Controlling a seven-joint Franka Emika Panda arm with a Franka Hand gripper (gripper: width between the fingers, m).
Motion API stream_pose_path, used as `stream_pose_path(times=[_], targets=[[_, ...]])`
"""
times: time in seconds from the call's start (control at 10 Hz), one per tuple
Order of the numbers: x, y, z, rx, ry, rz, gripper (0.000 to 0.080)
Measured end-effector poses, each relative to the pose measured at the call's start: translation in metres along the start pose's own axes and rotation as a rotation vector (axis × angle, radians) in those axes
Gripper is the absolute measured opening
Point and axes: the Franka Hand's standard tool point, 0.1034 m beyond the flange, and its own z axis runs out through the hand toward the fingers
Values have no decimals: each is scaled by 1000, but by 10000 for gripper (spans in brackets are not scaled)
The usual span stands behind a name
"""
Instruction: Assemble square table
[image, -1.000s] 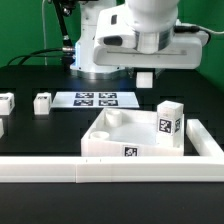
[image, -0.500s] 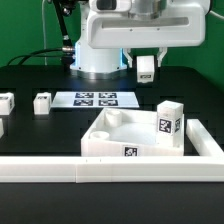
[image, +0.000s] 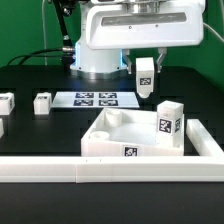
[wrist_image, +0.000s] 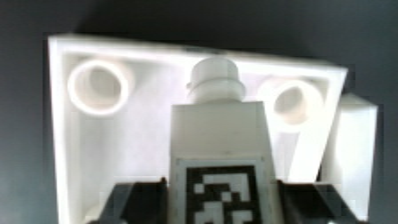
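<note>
Exterior view: the arm (image: 135, 30) hangs over the back of the black surface (image: 30, 80). Its claw (image: 145, 66) pinches a white leg (image: 146, 84) between its two fingers, the leg's long axis roughly upright and a tag showing on the side toward us. This held leg is clear of everything, in the air above and behind the square slab (image: 105, 147).

That slab lies flat on the surface toward the exterior view's right, raised rim up, with a black-and-white tag on its near edge. A second leg (image: 169, 122) stands upright at the slab's corner on the exterior view's right, tag toward us; whether it sits in a socket I cannot tell.

The marker board (image: 95, 99) lies flat behind the slab, toward the exterior view's left. Further left, well apart from the slab, rest a small loose leg (image: 42, 102) and another loose leg (image: 5, 102). A long white border rail (image: 60, 169) runs along the front, just beside the slab's near edge, and turns back along its right side.

In the wrist view the held leg's narrow peg end shows against the slab, between two round sockets (wrist_image: 98, 82). Dark fingers (wrist_image: 139, 205) sit on either side of its tagged face.
</note>
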Motion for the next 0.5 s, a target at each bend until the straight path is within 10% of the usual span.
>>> stream_pose_path(times=[0.5], targets=[[26, 8, -10, 1, 109, -28, 290]])
